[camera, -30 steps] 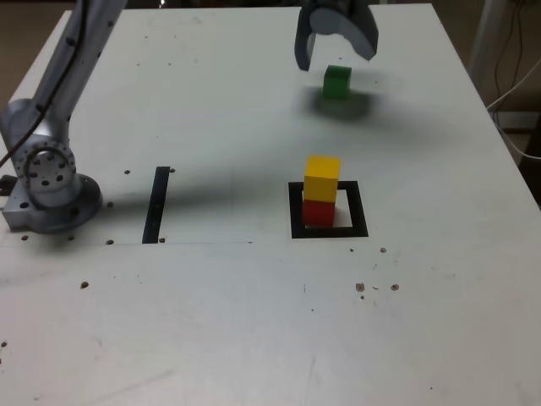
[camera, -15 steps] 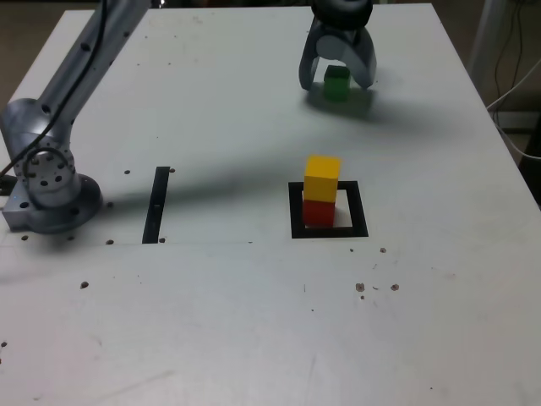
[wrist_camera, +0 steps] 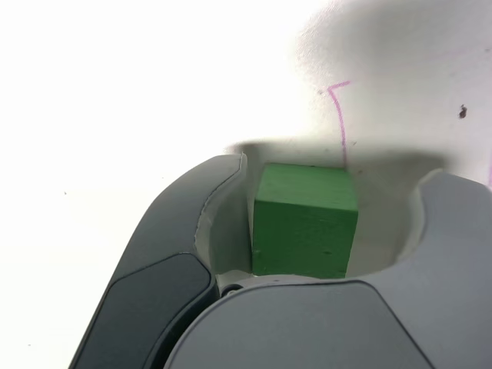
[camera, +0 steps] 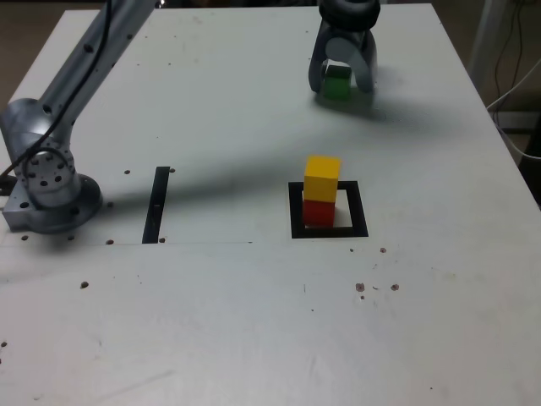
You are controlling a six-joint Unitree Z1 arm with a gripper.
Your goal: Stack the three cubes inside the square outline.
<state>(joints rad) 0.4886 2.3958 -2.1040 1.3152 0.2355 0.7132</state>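
The gripper (camera: 341, 78) has come down over the green cube (camera: 336, 83) at the far side of the table (camera: 211, 321), and its jaws have narrowed. 1 second ago it hung wide open above the cube; now both jaws stand on the 2 sides of it. In the wrist view the green cube (wrist_camera: 306, 220) sits between the jaws with one jaw very close to its side and a small gap on the other side. So the gripper is about half closed around the cube, but I cannot tell if it has a firm hold yet. The cube seems to rest on the table, not lifted.

The other 2 cubes have not moved. The red cube (camera: 318, 211) stands inside the square outline (camera: 295, 210), and the yellow cube (camera: 322, 177) sits on top of it, a little shifted toward the exterior view's right. The thin black strip (camera: 157, 204) lies well apart, on the exterior view's left.

In my judgement 2 of 3 cubes are done, and the last pick is now in progress. The next move needs a full grip, then a lift and a careful placing on the yellow cube.
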